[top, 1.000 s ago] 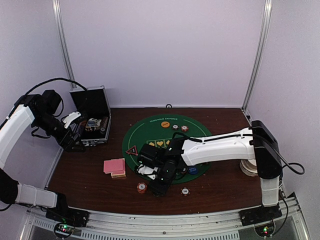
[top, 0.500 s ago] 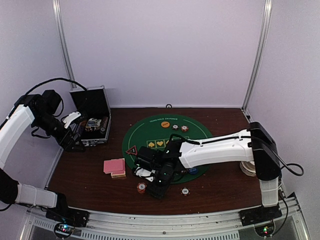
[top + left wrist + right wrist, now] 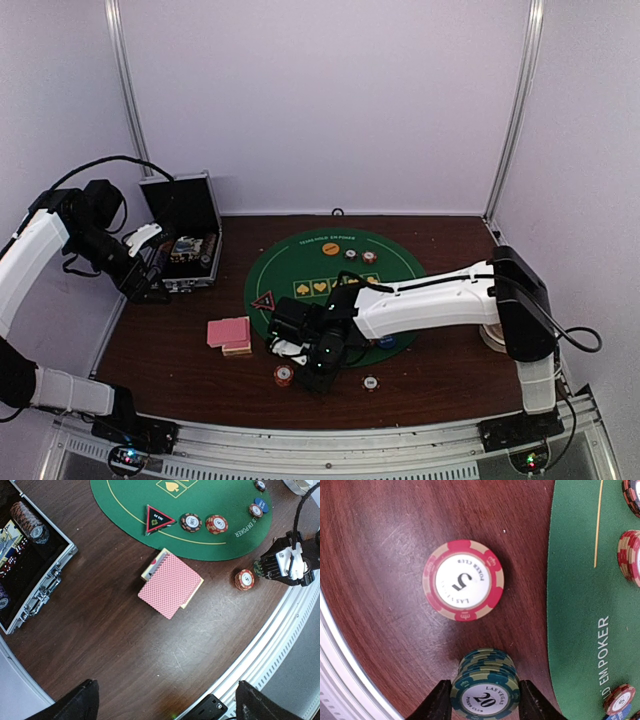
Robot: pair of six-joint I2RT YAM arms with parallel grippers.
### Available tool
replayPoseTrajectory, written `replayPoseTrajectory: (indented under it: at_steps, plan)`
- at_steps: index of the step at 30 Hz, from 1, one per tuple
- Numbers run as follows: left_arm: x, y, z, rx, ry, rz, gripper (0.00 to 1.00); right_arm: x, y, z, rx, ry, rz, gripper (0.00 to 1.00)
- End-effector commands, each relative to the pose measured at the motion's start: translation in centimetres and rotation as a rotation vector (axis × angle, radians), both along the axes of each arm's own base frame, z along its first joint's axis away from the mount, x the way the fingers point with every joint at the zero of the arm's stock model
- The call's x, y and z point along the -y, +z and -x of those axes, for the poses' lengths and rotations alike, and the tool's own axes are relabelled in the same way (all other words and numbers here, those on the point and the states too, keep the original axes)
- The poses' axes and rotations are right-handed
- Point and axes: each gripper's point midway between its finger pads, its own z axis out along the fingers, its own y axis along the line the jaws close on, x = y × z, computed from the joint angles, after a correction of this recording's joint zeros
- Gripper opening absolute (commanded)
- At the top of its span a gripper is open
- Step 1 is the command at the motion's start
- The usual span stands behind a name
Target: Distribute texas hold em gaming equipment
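Right jaws leftward, astride "20" chips [image 3: 485,692]

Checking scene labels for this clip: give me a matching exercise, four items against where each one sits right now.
1 green chip stack
2 red chip stack
3 triangle
4 card deck

A on the green mat
B bare table, left of the mat
C in the right gripper
D bare table, beside the green chip stack

Pairs: 1-C, 2-D, 3-A, 4-B

Red chips [image 3: 463,580] near right claw's [image 3: 485,694] stack [image 3: 485,672]
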Motion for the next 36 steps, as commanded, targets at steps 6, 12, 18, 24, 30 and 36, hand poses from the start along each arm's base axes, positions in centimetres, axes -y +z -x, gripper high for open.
replayPoseTrajectory:
  at_steps: [6,12,18,24,30,36]
  plan:
    - [0.2,0.8,0.2,0.022,-0.020,0.008,0.98,-0.6,1.8,-0.1,0.019,0.001,-0.034,0.55]
    - [0.2,0.8,0.2,0.023,-0.020,0.007,0.98,-0.6,1.7,-0.2,0.025,0.000,-0.031,0.53]
    - [0.2,0.8,0.3,0.025,-0.019,0.007,0.98,-0.6,1.5,-0.4,0.032,-0.002,-0.024,0.46]
    - [0.3,0.8,0.3,0.020,-0.020,0.014,0.98,-0.6,3.0,-0.7,0.053,-0.001,-0.037,0.42]
    - [0.3,0.8,0.2,0.021,-0.019,0.012,0.98,-0.5,5.4,-1.1,0.091,0.006,-0.052,0.42]
    - [0.3,0.8,0.3,0.019,-0.019,0.013,0.97,-0.8,8.5,-4.1,0.181,-0.031,-0.094,0.41]
